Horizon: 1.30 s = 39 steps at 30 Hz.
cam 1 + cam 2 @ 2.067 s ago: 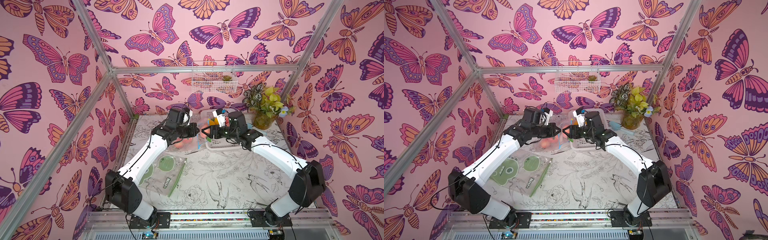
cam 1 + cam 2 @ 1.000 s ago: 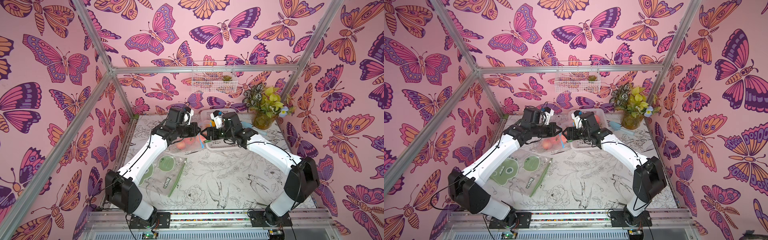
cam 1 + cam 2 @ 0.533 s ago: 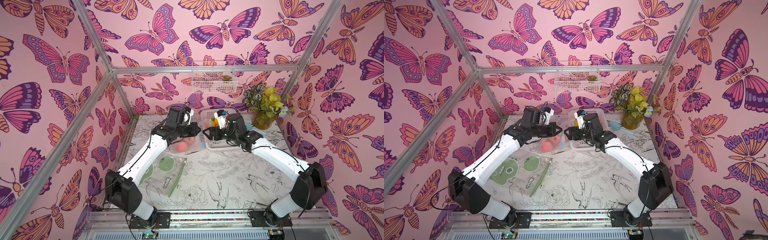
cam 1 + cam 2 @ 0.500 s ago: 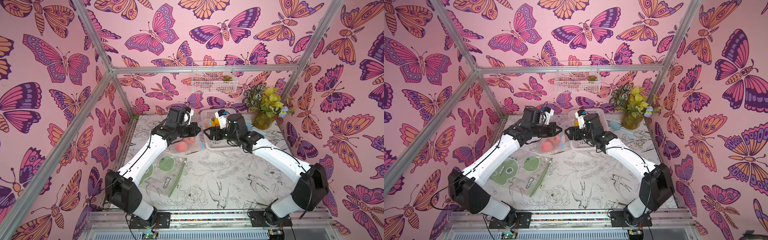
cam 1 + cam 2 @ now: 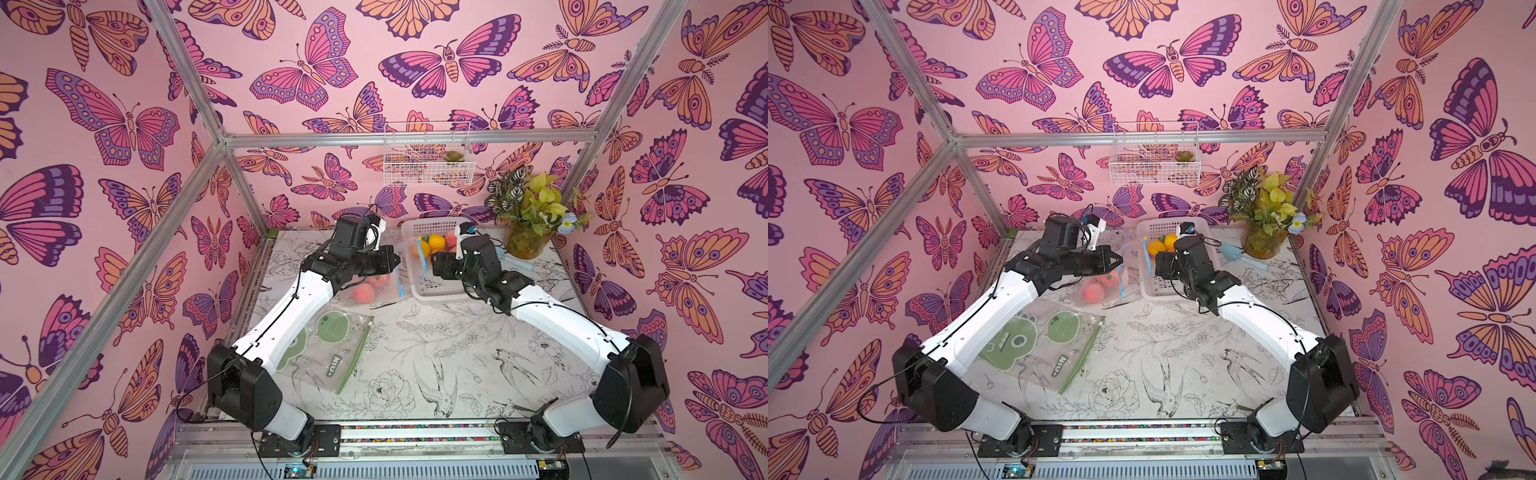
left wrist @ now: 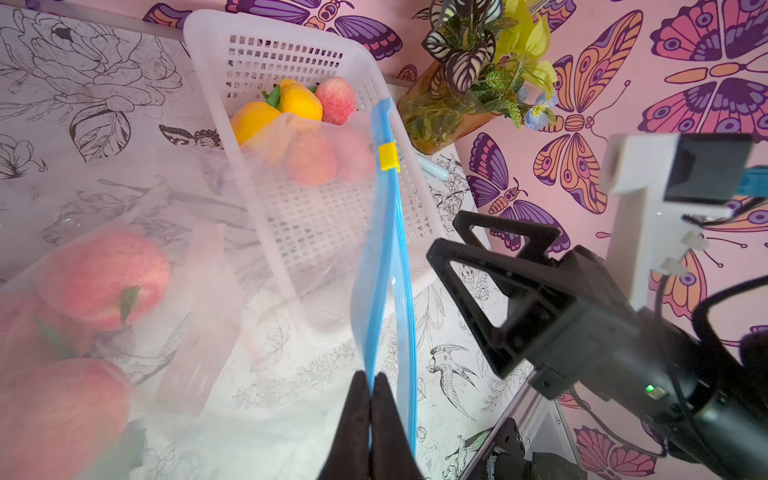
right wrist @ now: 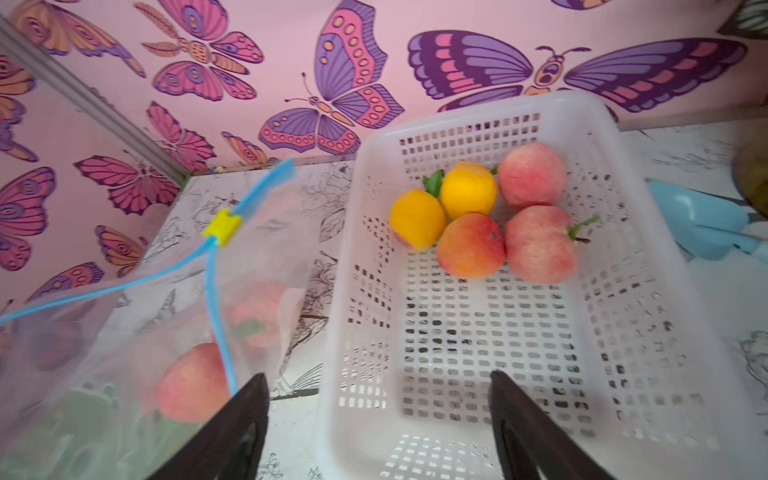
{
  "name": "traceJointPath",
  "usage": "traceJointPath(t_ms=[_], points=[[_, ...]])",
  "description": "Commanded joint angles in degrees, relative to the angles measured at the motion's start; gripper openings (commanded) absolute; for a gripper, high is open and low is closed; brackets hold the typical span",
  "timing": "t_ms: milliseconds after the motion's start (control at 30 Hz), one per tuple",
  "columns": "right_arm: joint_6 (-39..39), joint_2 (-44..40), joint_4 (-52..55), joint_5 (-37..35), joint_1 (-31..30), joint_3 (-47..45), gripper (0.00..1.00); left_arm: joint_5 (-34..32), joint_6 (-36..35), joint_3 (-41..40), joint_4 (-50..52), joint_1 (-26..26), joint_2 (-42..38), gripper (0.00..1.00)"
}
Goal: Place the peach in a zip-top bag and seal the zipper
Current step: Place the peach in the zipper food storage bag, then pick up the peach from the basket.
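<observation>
The zip-top bag [image 6: 208, 291] is clear glossy plastic film, the basket [image 6: 286, 54] matt perforated plastic, the peaches [image 7: 540, 245] matt-skinned and fuzzy.

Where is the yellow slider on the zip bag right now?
In both wrist views the yellow slider sits near the far end of the blue zipper track, beside the white basket, opposite where the left gripper pinches.

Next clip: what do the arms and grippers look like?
Left arm and right arm: white shells, black joints, thin black cables alongside. Left gripper and right gripper: black, the right one built of open triangular frames. White camera mounts at both wrists.
</observation>
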<state>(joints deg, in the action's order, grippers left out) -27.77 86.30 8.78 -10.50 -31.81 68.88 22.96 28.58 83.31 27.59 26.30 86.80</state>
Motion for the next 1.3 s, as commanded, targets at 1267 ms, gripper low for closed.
traceJointPath(t_ms=[1267], points=[[3.06, 43.15, 19.25, 9.75, 11.76, 40.92, 0.72, -0.11, -1.16, -1.22, -0.91, -0.29, -1.38, 0.0]])
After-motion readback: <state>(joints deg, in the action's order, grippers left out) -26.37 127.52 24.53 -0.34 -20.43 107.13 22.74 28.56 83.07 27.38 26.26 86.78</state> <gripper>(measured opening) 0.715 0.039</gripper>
